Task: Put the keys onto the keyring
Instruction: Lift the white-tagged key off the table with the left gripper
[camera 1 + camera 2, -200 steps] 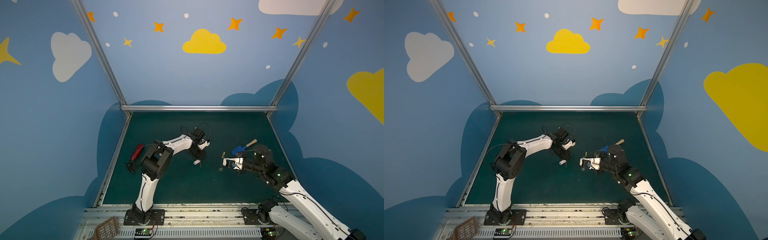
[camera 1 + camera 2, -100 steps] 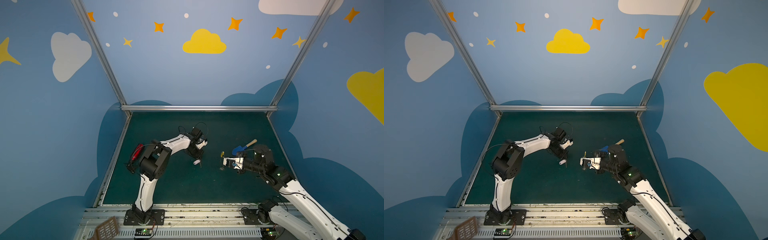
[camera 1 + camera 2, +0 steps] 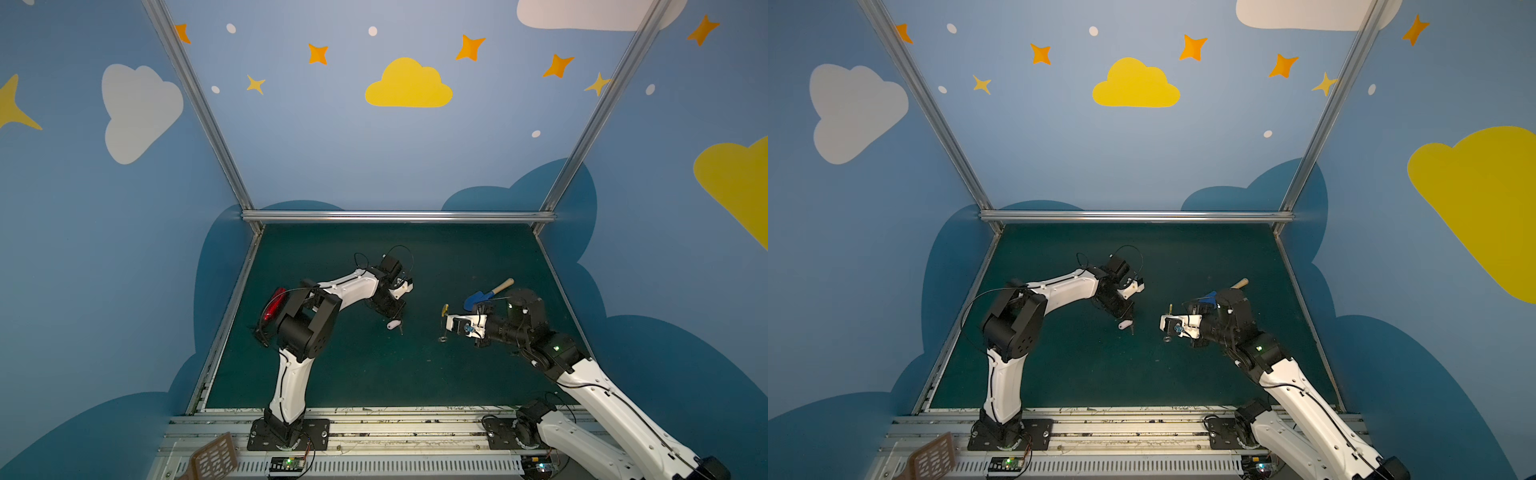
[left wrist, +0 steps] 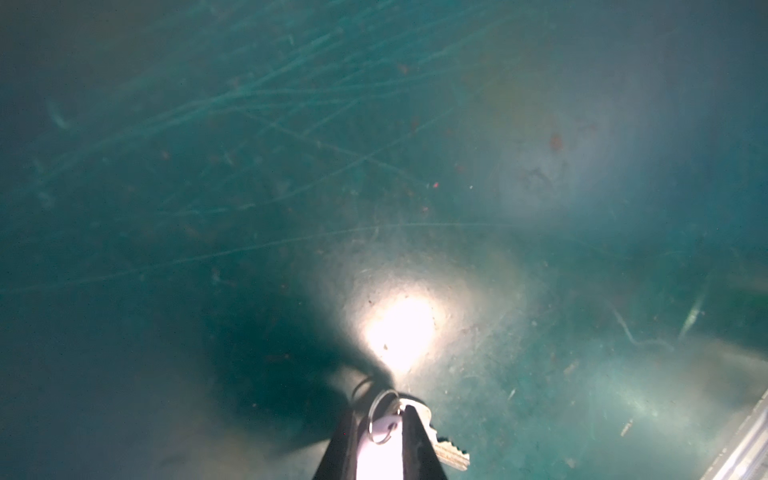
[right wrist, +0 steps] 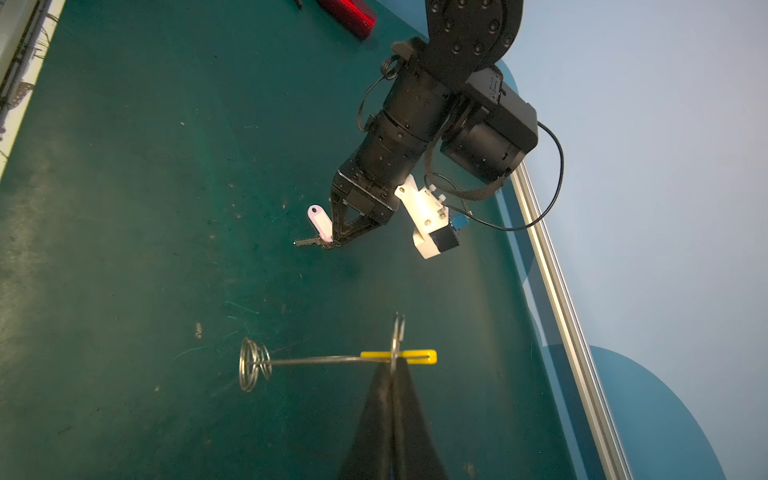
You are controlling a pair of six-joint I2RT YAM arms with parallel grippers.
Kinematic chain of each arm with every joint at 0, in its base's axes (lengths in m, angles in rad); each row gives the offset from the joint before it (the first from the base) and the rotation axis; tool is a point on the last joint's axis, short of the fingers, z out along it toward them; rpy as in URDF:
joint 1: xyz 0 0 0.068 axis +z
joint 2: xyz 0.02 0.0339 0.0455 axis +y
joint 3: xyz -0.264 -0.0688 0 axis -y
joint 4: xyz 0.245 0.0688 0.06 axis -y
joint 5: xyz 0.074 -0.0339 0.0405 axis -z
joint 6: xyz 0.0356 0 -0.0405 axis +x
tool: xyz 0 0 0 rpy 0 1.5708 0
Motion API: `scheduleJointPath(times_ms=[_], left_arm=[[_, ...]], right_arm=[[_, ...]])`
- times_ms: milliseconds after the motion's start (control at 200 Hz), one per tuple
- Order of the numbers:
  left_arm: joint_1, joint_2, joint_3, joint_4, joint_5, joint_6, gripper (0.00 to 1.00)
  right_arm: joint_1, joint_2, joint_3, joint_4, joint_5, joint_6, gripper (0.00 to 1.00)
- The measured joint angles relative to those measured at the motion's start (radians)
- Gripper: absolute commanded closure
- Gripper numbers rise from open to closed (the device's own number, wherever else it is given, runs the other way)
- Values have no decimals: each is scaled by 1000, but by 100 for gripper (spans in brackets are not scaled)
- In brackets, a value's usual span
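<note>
My left gripper [image 4: 380, 409] is shut on the white tag of the keys [image 4: 449, 453]; the tiny split loop and the silver key stick out past the fingers. In both top views the keys [image 3: 394, 325] [image 3: 1124, 325] hang just above the green mat, left of centre. My right gripper [image 5: 392, 365] is shut on the keyring [image 5: 415, 356], which I see edge-on, gripped at the yellow arc, with small silver loops [image 5: 253, 365] at the far end. In a top view the keyring [image 3: 444, 320] stands about a hand's width to the right of the keys. The two are apart.
A blue toy shovel [image 3: 482, 296] with a wooden handle lies behind the right wrist. A red object [image 3: 274, 309] lies by the left arm's elbow near the left rail. A brown slotted spatula [image 3: 214, 457] rests on the front frame.
The left wrist has shifted slightly to the left with the keys still in its grip. The right arm has stayed put, but the keyring has turned slightly in its grip.
</note>
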Motion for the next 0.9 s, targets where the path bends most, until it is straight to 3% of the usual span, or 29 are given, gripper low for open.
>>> scheduleJointPath(times_ms=[901], left_arm=[[3,-1,-9,-1,32,-3,85]], right_arm=[[-3,2,0,1,-2,0,100]])
